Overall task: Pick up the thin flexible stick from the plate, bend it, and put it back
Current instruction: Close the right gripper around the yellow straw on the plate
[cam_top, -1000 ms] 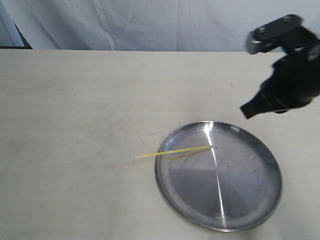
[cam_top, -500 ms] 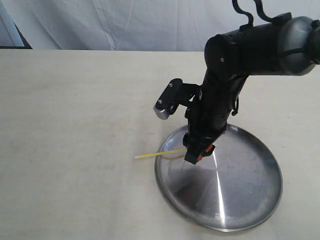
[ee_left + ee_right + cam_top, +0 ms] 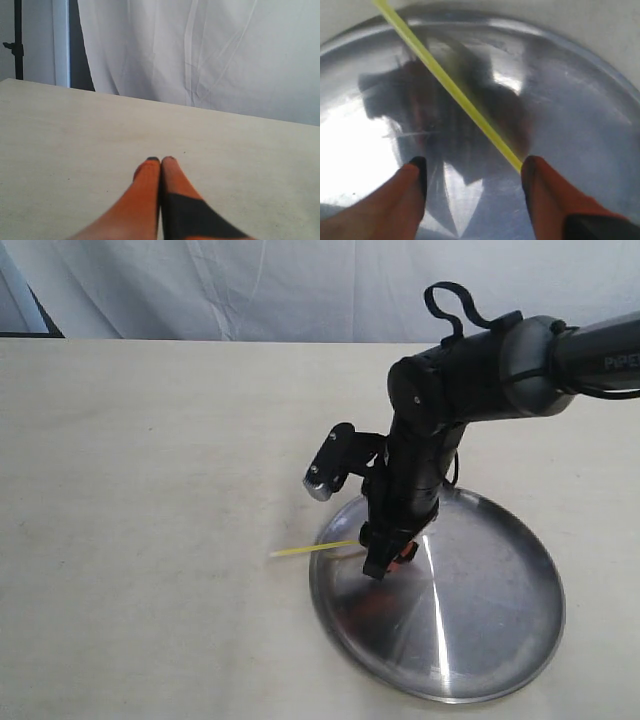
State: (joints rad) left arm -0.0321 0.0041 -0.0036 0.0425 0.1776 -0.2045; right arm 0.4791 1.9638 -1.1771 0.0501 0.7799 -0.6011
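Jaws spread, the right gripper [image 3: 474,170] barely brackets the yellow stick [image 3: 450,85]'s end; closing may skid it off the slick plate [image 3: 585,120].

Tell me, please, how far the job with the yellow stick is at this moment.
Nothing is finished yet. The stick lies unbent across the rim of the plate. In hand: the right tool hangs open over it, not gripping. The left tool is shut, over the table. Left: grasp, lift, bend, return.
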